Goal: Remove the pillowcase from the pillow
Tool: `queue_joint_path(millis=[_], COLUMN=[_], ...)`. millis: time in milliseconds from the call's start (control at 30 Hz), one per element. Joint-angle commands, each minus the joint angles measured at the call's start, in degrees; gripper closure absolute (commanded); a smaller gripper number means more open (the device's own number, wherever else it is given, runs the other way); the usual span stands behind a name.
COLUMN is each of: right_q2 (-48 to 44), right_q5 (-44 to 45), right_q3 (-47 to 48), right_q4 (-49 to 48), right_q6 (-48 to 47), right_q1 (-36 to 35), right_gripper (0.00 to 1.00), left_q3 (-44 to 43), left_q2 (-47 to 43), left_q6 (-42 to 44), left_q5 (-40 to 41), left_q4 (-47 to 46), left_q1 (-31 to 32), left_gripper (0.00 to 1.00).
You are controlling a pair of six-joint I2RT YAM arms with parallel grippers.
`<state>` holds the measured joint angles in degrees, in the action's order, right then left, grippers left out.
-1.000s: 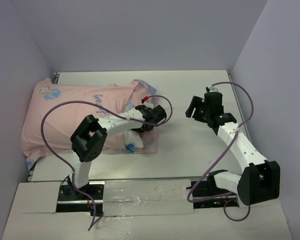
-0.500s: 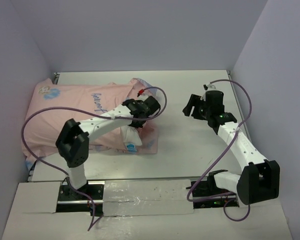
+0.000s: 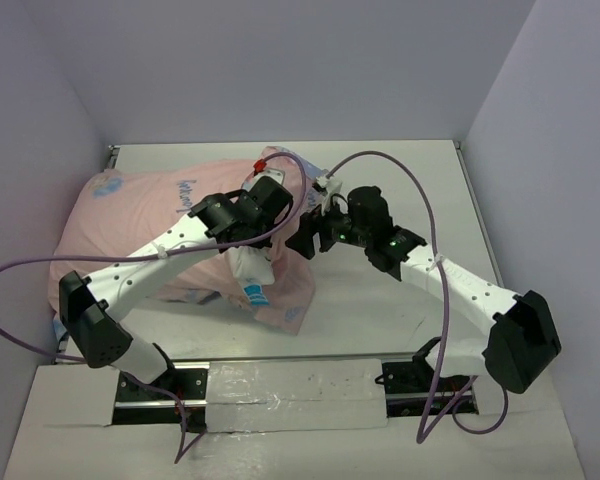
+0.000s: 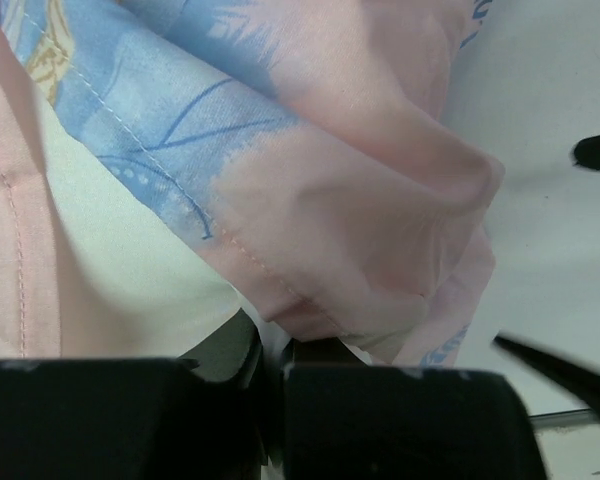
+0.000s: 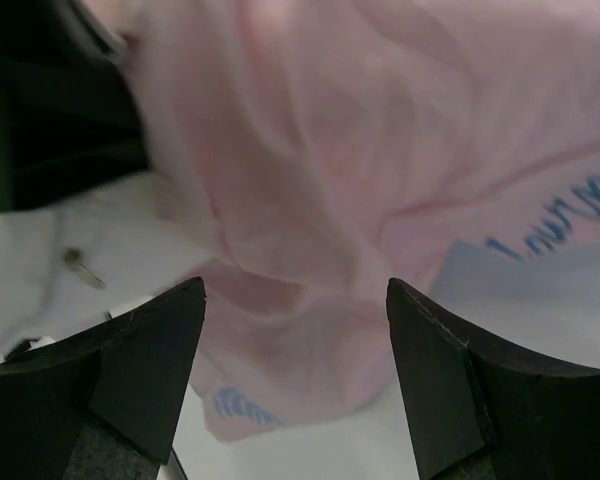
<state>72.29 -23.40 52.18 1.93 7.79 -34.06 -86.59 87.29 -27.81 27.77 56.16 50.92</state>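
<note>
The pillowcase (image 3: 140,225), pale pink side up with blue marks, covers the pillow at the left of the table. Its open end hangs bunched near the middle (image 3: 280,290). My left gripper (image 3: 277,212) is shut on the pillowcase's hem (image 4: 310,300) and holds it lifted. A strip of the white pillow (image 4: 120,270) shows inside the blue hem in the left wrist view. My right gripper (image 3: 302,238) is open right beside the lifted end. Pink fabric (image 5: 310,230) fills the space just beyond its fingertips (image 5: 150,350), not touching them.
The white tabletop (image 3: 400,170) lies to the right of the pillowcase and behind it. Purple-grey walls close in the table on the left, back and right. Purple cables loop above both arms. The arm bases sit on a white rail (image 3: 290,385) at the near edge.
My left gripper has moved up, lifting the pillowcase's open end. My right arm has swung left from the right side of the table up to that end.
</note>
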Motion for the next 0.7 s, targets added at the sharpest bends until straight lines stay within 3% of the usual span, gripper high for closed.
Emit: queue_joint_path(millis=[0,167,267,300,367,400,567,667], right_q2=[2.1,8.6,13.4,14.4,15.2,14.9,11.0,9.0], right_q5=[-0.4,3.7,7.0,9.3,21.1,26.0,44.1,47.5], right_q3=[2.6,7.4,10.6,12.0,12.5,12.2,11.1,10.0], right_q4=[-10.4,-11.3,-9.5,-8.6,-6.0,-5.2,3.1,6.2], right_q6=[1.1,3.5,4.4,5.7,8.4,11.3,18.3,22.7], right_q1=[-3.1,-7.2,-8.1,-8.2,-8.0,-7.8,-1.5,5.1], right_gripper=[0.2,0.2,0.28,0.54,0.9,1.0,1.0,1.0], left_q3=[-0.7,-0.9,-0.3,-0.1,0.5,1.6,4.0,5.3], left_q2=[-0.5,-0.6,-1.3,-1.7,-2.2,-3.0,-4.3,-4.7], left_q6=[-1.0,-1.2,-1.5,-1.7,-2.1,-2.2,-3.4,-4.2], left_q5=[-0.7,-1.8,-2.6,-2.5,-1.9,-1.8,-1.4,-1.4], left_q4=[-2.9,-3.5,-3.8,-3.5,-3.4,-3.5,-2.6,-1.8], left_q1=[0.1,0.1,0.1,0.1,0.1,0.1,0.0,-0.1], left_gripper=[1.0,1.0,1.0,1.0,1.0,1.0,1.0,1.0])
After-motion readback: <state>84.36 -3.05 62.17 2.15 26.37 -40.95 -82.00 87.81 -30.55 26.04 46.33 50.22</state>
